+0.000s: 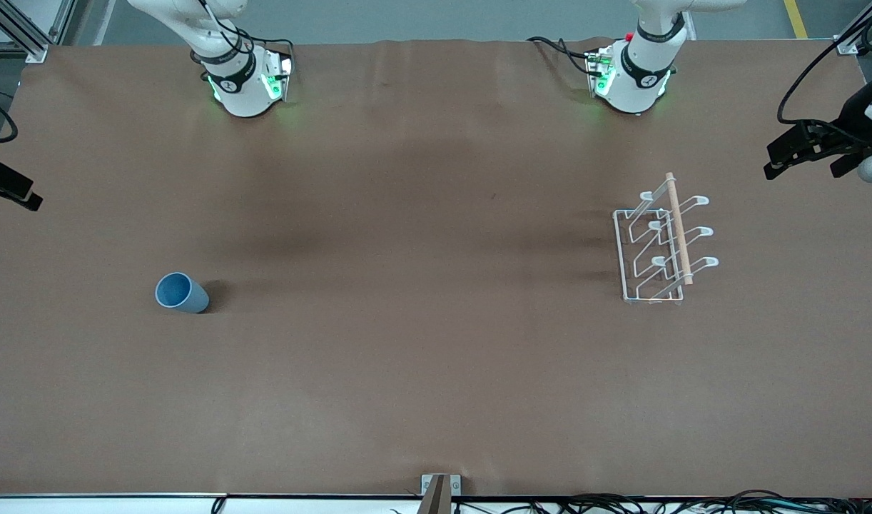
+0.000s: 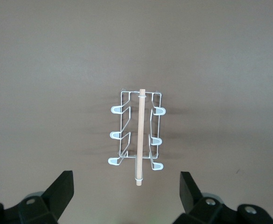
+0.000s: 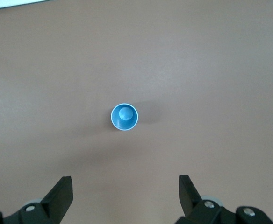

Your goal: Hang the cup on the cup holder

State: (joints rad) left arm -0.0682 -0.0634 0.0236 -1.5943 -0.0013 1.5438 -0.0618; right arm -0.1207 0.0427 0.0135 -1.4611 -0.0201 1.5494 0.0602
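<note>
The light-blue cup (image 1: pixel 181 293) stands mouth up on the brown table toward the right arm's end; the right wrist view looks straight down into it (image 3: pixel 124 117). The white wire cup holder (image 1: pixel 664 243) with its wooden rod stands toward the left arm's end and also shows in the left wrist view (image 2: pixel 137 135). My left gripper (image 1: pixel 782 153) hangs high over the table's edge at that end, open and empty (image 2: pixel 126 186). My right gripper (image 1: pixel 18 191) hangs high over the table's other end, open and empty (image 3: pixel 125 186). Neither touches anything.
The table (image 1: pixel 436 357) is covered with a brown mat. The two arm bases (image 1: pixel 243 86) (image 1: pixel 632 78) stand along its edge farthest from the front camera. A small metal bracket (image 1: pixel 439 489) sits at the edge nearest that camera.
</note>
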